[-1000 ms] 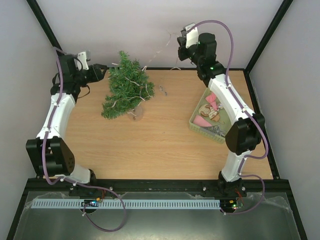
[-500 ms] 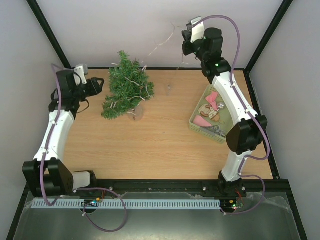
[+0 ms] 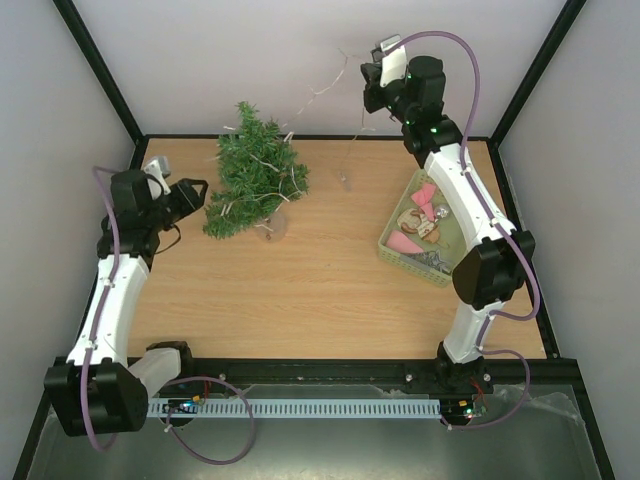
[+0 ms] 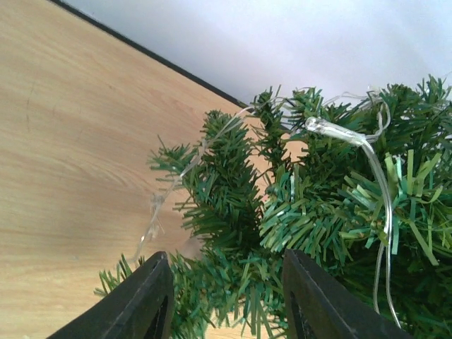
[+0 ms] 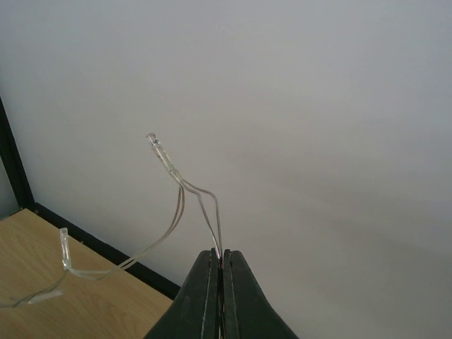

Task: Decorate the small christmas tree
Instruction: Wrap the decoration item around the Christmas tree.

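**Left arm drawn back, lights held high**

Since a second ago the left arm has pulled away toward the tabletop's (image 3: 320,300) left edge, and the right arm has lifted higher over the far edge. The left gripper (image 4: 226,254) now sits just left of the small christmas tree (image 3: 252,185), jaws apart and gripping nothing, with needles showing beyond the gap. The right gripper (image 5: 220,256) is pinched tight on the light string (image 4: 332,130), which runs down to the tree. A basket (image 3: 392,248) of ornaments (image 3: 422,210) stands at the right edge, well apart from the tree. The tree stands near the far-left corner, bushy and dark green, with clear wire looped through its branches.
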Tool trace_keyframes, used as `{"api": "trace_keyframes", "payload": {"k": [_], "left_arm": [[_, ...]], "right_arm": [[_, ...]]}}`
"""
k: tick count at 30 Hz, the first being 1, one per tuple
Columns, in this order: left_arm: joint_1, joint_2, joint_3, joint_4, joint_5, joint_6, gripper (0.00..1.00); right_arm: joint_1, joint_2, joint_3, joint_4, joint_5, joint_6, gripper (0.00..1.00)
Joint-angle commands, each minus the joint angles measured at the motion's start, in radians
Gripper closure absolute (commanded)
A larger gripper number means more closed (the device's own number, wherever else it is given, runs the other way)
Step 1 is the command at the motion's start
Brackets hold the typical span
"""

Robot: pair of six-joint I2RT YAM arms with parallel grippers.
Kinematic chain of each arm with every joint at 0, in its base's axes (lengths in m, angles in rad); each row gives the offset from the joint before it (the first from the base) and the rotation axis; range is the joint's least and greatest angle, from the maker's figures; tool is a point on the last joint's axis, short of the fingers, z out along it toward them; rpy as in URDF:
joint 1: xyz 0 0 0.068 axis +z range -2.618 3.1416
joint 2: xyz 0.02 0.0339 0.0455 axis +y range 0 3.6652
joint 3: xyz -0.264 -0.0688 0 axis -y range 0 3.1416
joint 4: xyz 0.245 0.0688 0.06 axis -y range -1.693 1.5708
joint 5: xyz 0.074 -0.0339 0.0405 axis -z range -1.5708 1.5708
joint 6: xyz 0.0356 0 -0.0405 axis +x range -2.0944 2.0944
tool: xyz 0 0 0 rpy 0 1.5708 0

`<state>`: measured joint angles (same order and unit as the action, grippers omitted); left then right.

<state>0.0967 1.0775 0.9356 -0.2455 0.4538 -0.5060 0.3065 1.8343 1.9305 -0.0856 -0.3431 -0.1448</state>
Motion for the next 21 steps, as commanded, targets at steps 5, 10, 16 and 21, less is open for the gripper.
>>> {"api": "trace_keyframes", "payload": {"k": [5, 10, 16, 21], "left_arm": [[0.009, -0.060, -0.107, -0.008, 0.095, -0.350, 0.56], [0.008, -0.136, -0.209, 0.072, 0.143, -0.720, 0.53], [0.005, -0.197, -0.188, 0.006, 0.067, -0.837, 0.48], [-0.010, -0.181, -0.228, 0.069, 0.079, -0.953, 0.49]], "right_arm": [[-0.003, -0.053, 0.003, -0.005, -0.027, 0.017, 0.98], [-0.003, -0.061, -0.005, -0.005, -0.028, 0.016, 0.98], [-0.002, -0.080, -0.031, 0.007, -0.031, 0.016, 0.98], [-0.001, -0.093, -0.042, 0.014, -0.030, 0.018, 0.98]]}}
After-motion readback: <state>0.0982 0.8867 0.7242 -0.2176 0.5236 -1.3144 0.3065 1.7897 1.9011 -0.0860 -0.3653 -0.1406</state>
